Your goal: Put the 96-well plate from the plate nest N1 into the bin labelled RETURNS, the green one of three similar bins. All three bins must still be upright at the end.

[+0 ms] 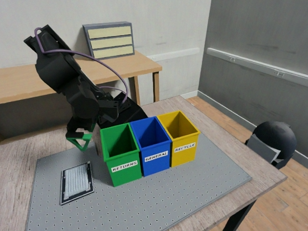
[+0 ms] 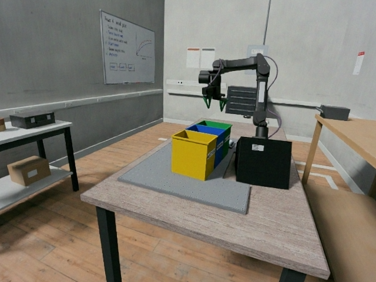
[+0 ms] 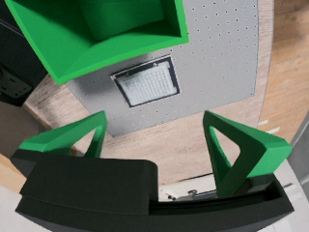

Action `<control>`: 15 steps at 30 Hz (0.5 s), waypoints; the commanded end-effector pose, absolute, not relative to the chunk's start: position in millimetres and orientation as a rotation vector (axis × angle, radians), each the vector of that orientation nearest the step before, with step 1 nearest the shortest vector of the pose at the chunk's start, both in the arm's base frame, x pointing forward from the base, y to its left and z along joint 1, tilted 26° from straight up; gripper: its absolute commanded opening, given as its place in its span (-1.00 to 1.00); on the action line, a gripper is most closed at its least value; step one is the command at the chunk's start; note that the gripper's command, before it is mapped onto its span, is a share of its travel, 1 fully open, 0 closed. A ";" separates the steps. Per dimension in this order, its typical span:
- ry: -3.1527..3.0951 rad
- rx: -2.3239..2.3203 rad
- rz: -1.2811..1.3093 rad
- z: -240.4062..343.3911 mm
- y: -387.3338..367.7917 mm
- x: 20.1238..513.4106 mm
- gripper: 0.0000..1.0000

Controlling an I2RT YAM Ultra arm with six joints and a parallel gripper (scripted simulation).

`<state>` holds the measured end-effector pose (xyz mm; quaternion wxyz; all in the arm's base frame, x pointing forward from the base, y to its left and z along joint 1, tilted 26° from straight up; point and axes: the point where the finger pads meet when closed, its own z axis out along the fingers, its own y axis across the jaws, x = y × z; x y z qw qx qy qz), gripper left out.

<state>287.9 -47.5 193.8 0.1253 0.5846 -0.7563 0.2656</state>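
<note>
The clear 96-well plate [image 1: 76, 180] lies in its black plate nest on the grey perforated mat, left of the bins. It also shows in the wrist view [image 3: 146, 85], below the green bin's rim. The green bin labelled RETURNS [image 1: 121, 153] stands upright at the left end of the row; it also shows in the exterior view [image 2: 219, 133] and in the wrist view [image 3: 98, 29]. My gripper [image 1: 80, 140] with green fingers is open and empty, high above the mat behind the plate and left of the green bin. It also shows in the exterior view [image 2: 215, 103] and in the wrist view [image 3: 156, 145].
A blue bin labelled GENERAL [image 1: 152, 145] and a yellow bin labelled RECYCLE [image 1: 179, 137] stand upright beside the green one. The arm's black base box [image 2: 262, 161] stands behind the bins. A dark helmet [image 1: 275, 143] sits past the table's right edge.
</note>
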 end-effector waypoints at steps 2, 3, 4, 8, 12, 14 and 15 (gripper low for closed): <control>-2.337 1.604 0.788 198.0 -61.7 283.6 1.00; -2.378 1.567 0.788 198.5 -66.5 282.6 1.00; -2.412 1.533 0.788 199.1 -71.4 281.6 1.00; -2.566 1.389 0.805 205.0 -79.3 282.8 1.00; -2.696 1.234 0.805 208.9 -88.3 283.8 1.00; -2.755 1.152 0.804 212.4 -98.0 281.9 1.00; -2.755 1.152 0.804 212.4 -98.0 281.9 1.00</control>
